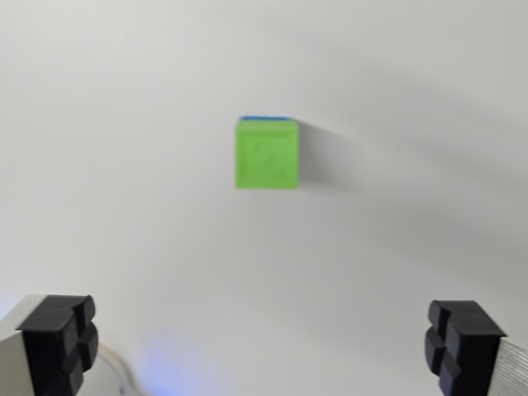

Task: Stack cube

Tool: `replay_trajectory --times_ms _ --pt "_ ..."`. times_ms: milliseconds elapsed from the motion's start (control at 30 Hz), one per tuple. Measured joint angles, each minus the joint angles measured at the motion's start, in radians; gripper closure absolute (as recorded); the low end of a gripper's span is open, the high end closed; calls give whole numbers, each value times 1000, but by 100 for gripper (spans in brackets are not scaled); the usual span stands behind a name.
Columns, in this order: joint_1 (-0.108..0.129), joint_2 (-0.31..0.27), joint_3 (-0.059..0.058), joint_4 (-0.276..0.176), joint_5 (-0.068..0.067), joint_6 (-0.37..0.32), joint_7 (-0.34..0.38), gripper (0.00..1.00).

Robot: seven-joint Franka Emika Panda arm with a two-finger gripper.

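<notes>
Wrist view. My gripper (262, 346) is spread wide and holds nothing, its two black fingertips (58, 338) at the lower corners of the frame. The small green plastic cube (266, 154) sits on the plain white table (124, 124), well ahead of my fingers and nearly centred between them. A thin blue edge (265, 119), perhaps a second cube beneath, shows along its far side.

The gripper (262, 346) is spread wide with nothing between its black fingertips (58, 342), one at each lower corner.
</notes>
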Motion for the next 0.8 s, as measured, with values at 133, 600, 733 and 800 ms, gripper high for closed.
replay_trajectory --times_ms 133,600,733,800 --pt "0 -3 1 8 0 -11 0 0" --pt "0 -3 1 12 0 -17 0 0" --pt "0 -3 1 12 0 -17 0 0" --pt "0 -3 1 12 0 -17 0 0"
